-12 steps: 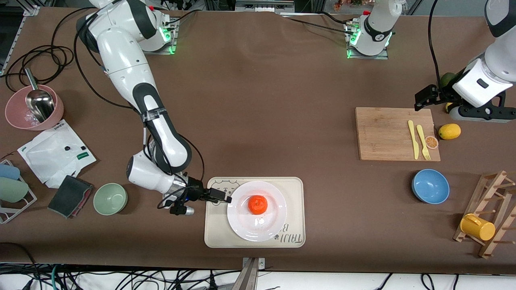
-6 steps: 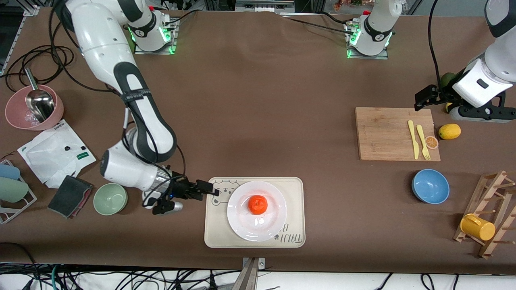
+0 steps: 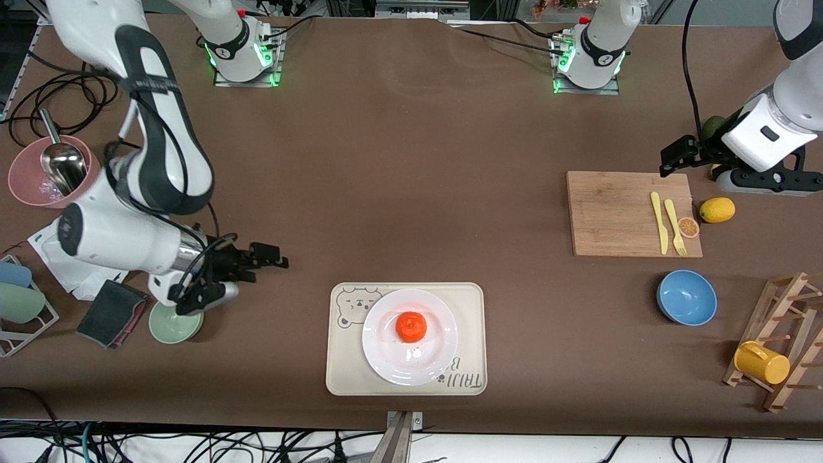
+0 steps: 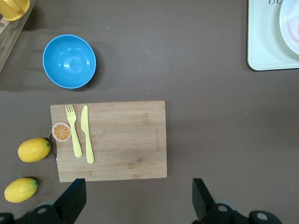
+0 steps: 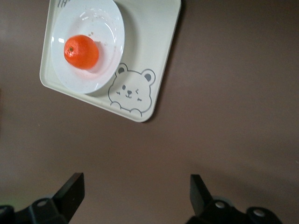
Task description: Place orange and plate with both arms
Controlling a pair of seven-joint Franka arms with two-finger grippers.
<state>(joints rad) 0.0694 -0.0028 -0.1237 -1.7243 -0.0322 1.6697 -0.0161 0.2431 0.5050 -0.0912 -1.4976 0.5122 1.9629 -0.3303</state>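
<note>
The orange [image 3: 411, 326] sits in the middle of the white plate [image 3: 386, 350], which rests on the cream bear tray [image 3: 466, 302]. My right gripper [image 3: 278, 258] is open and empty over bare table between the green bowl and the tray, clear of the plate. In the right wrist view the orange [image 5: 81, 52], plate [image 5: 105, 23] and tray [image 5: 156, 51] lie well ahead of the open gripper [image 5: 135, 193]. My left gripper [image 3: 676, 155] is open and empty over the table beside the cutting board, and that arm waits. In the left wrist view its gripper [image 4: 138, 200] shows nothing between the jaws.
A wooden cutting board [image 3: 617, 212] carries a yellow knife, fork and orange slice; a lemon [image 3: 717, 209] lies beside it. A blue bowl [image 3: 687, 297] and a mug rack [image 3: 781, 350] stand toward the left arm's end. A green bowl [image 3: 168, 325], sponge, paper and pink bowl [image 3: 26, 186] lie toward the right arm's end.
My right gripper has pulled back from the plate's rim toward the right arm's end of the table and risen. Plate, orange and left arm have not moved.
</note>
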